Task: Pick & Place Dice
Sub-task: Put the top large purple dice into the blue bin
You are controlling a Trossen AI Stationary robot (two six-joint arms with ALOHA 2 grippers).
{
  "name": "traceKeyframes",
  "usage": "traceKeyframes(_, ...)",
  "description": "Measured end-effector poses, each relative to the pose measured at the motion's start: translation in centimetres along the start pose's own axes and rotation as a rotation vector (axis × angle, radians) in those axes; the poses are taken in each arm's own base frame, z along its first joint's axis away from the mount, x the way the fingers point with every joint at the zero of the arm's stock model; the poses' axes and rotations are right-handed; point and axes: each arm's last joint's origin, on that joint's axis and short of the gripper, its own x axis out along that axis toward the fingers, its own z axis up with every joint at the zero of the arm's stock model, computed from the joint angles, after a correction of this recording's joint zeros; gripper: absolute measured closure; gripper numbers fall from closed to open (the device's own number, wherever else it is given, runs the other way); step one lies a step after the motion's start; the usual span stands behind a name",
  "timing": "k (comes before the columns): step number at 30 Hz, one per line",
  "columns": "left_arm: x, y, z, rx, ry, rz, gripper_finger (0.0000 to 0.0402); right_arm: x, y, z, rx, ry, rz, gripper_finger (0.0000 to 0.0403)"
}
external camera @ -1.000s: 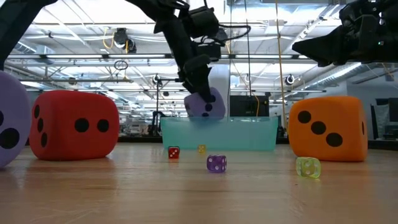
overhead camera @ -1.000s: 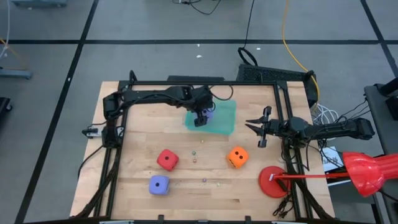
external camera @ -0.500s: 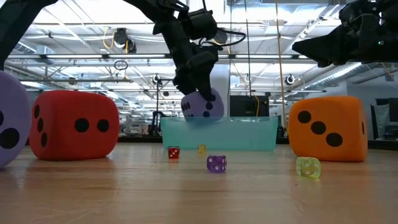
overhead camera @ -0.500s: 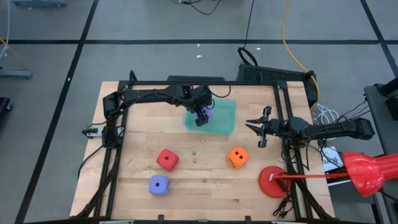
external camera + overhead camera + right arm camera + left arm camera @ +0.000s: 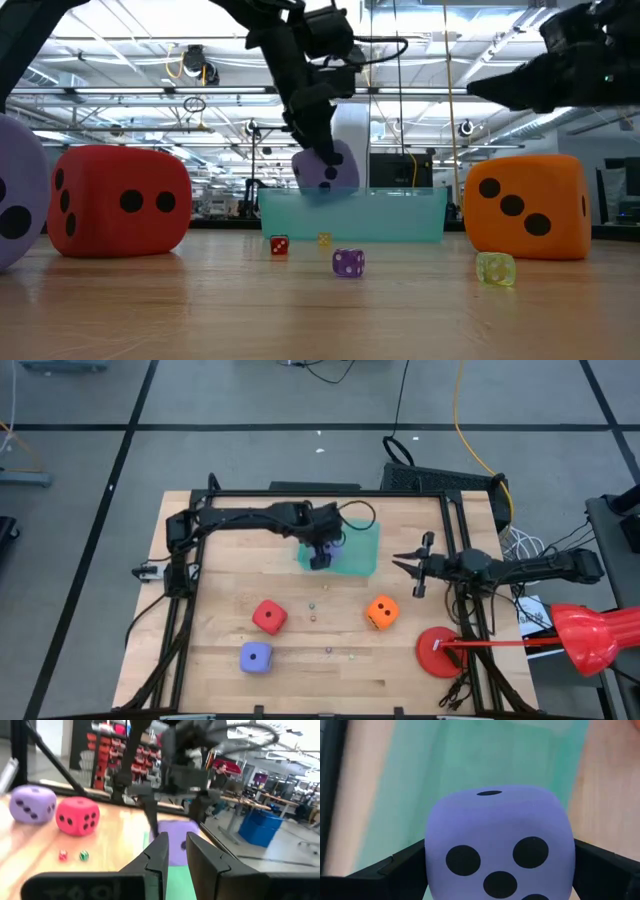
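Tray (image 5: 355,550) sits right under my left hand (image 5: 322,550), which is clamped on a purple die (image 5: 325,168). My right hand (image 5: 415,575), fingers nearly together, waits farther off, holding nothing.

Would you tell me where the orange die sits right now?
In the high view, the orange die rests on the table's right half, between the red die and the red disc.

Robotics lab: open hall, ceiling trusses (image 5: 120,95), workbenches (image 5: 250,802)
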Motion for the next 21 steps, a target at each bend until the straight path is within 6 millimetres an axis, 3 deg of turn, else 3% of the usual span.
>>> traceKeyframes(9,0.0,-0.5,0.0,0.063,0.014,0.032,0.0002,2.1,-0.9,0.4,-0.098,0.09,-0.041,0.0358)
traceKeyframes(14,0.0,-0.4,0.1,0.082,0.005,0.039,0.0002,4.4,-1.6,1.0,-0.118,0.124,0.007,0.0396)
traceKeyframes(21,-0.1,-0.6,0.2,0.083,0.003,0.039,0.0002,8.1,-3.1,0.5,-0.095,0.103,0.046,0.0401)
